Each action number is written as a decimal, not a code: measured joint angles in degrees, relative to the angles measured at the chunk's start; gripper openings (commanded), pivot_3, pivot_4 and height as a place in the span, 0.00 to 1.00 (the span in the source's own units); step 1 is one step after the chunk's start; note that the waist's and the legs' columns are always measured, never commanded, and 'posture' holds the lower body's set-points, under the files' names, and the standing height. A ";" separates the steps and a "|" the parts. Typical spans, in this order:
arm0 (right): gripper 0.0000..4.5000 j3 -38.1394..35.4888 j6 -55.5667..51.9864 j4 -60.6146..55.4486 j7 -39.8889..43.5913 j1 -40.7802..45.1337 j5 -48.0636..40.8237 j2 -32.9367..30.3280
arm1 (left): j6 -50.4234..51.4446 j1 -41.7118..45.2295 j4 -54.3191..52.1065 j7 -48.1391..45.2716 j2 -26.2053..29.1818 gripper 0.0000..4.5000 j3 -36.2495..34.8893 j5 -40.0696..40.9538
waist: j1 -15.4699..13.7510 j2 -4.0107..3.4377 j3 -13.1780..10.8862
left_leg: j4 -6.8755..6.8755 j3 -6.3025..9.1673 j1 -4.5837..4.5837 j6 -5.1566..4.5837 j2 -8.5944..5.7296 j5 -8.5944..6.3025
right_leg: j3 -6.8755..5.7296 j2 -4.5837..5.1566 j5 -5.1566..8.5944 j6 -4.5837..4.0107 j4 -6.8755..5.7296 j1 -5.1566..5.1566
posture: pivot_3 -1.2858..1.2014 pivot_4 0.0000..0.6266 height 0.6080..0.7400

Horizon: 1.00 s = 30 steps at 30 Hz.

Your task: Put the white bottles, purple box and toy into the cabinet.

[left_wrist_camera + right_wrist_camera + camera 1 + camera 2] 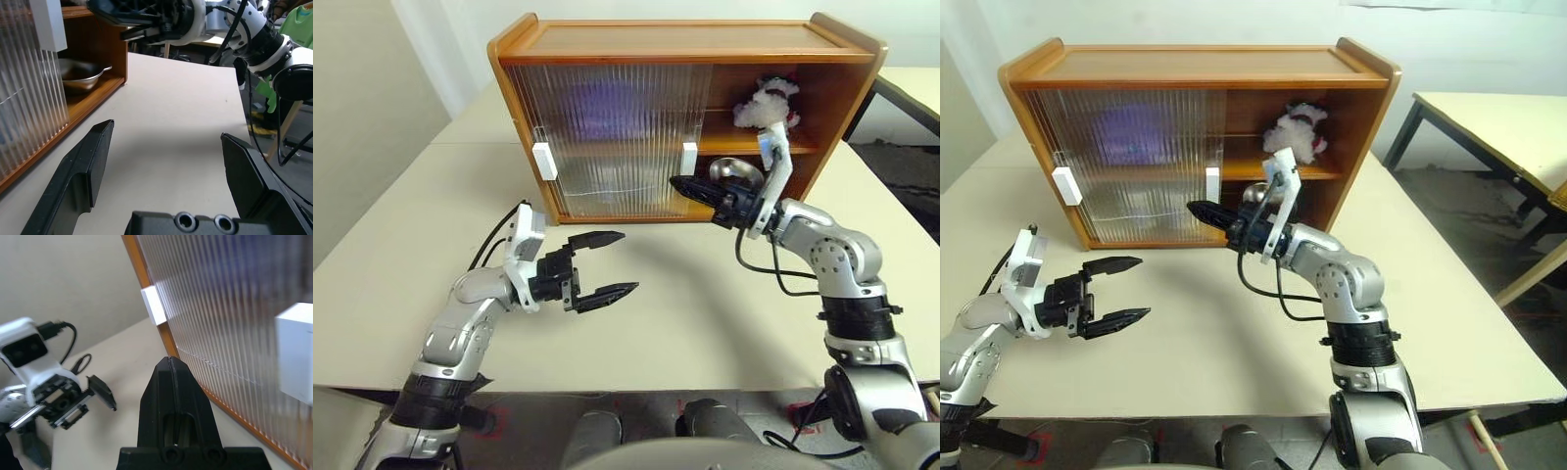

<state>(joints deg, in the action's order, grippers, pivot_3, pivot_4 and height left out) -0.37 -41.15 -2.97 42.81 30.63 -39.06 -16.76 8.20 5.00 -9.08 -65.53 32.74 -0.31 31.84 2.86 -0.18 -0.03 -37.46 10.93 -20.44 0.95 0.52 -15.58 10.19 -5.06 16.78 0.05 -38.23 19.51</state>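
The cabinet (685, 39) stands at the back of the table, its ribbed doors (607, 137) covering the left part and its right part open. On the upper shelf at the right sits the toy (766, 103). Behind the ribbed door, a purple blur on the upper shelf is the purple box (607, 103). The white bottles are hidden. My right gripper (677, 184) is shut and empty, its tip just below the white handle (689, 157) at the door's edge. My left gripper (612, 262) hangs open and empty over the table, in front of the cabinet's left half.
A shiny metal dish (736, 174) lies on the lower shelf in the open part, just behind my right gripper. A second white handle (544, 160) sits at the left door. The tabletop (685, 323) is bare. Another table (1489, 117) stands to the right.
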 measured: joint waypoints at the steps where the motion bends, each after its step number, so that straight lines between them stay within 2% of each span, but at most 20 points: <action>1: 0.01 0.64 0.89 1.22 -0.43 0.58 1.16 0.79 | 0.01 -0.02 0.00 0.21 0.03 1.00 -0.10 0.00 | 0.00 0.00 0.00 | 0.01 0.03 0.00 0.00 0.03 0.00 | 0.03 0.09 -0.04 -0.08 0.00 0.10 | 0.50 0.00 1.00; 9: 0.01 1.69 8.79 10.96 -3.41 6.39 8.49 5.43 | 0.19 -0.11 -0.02 0.47 0.22 1.00 -0.76 0.00 | 0.01 -0.03 0.02 | 0.11 0.23 -0.40 0.01 0.34 0.01 | -0.03 -0.02 -0.33 -0.63 -0.01 0.47 | 0.50 0.00 1.00; 12: 0.01 1.64 11.30 14.52 -4.53 7.82 10.41 6.60 | 0.21 -0.09 -0.02 0.47 0.22 1.00 -0.76 -0.03 | -0.13 -0.03 0.02 | 0.20 0.32 -0.43 0.01 0.44 0.01 | -0.13 -0.12 -0.43 -0.56 -0.01 0.52 | 0.51 0.00 1.00; 15: 0.01 1.29 13.53 17.80 -5.44 8.32 12.72 6.33 | 0.21 -0.08 -0.02 0.47 0.22 1.00 -0.76 -0.06 | -0.41 -0.02 0.02 | 0.31 0.36 -0.43 0.01 0.47 0.01 | -0.17 -0.12 -0.58 -0.30 -0.01 0.56 | 0.51 0.00 1.00; 22: 0.01 -0.64 14.46 19.43 -6.61 8.61 13.19 5.85 | 0.24 0.21 -0.01 0.48 0.22 1.00 -0.75 -0.08 | -0.73 -0.03 0.02 | 0.36 0.37 -0.41 0.10 0.51 0.08 | -0.20 -0.17 -0.60 -0.31 -0.01 0.55 | 0.50 0.00 1.00; 26: 0.01 -1.00 14.60 19.42 -6.89 8.54 13.66 4.61 | 0.24 0.50 -0.01 0.43 0.22 1.00 -0.75 -0.09 | -0.99 -0.03 0.02 | 0.34 0.40 -0.42 0.33 0.50 0.28 | -0.17 -0.15 -0.49 -0.74 -0.01 0.53 | 0.50 0.00 1.00; 30: 0.01 -2.37 14.71 17.73 -8.26 6.71 13.72 2.94 | 0.23 0.72 0.00 0.38 0.21 1.00 -0.70 -0.13 | -1.28 -0.02 0.02 | 0.33 0.53 -0.42 0.50 0.48 0.49 | -0.17 -0.10 -0.63 -0.70 -0.01 0.48 | 0.50 0.00 1.00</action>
<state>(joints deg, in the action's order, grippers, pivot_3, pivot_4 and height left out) -2.74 -26.44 14.76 34.55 37.34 -25.34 -13.82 8.43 5.72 -9.08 -65.15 32.95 -1.01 31.70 1.58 -0.20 -0.01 -37.13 11.46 -20.86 1.44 1.00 -15.09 10.02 -5.17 16.14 -0.65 -38.24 19.99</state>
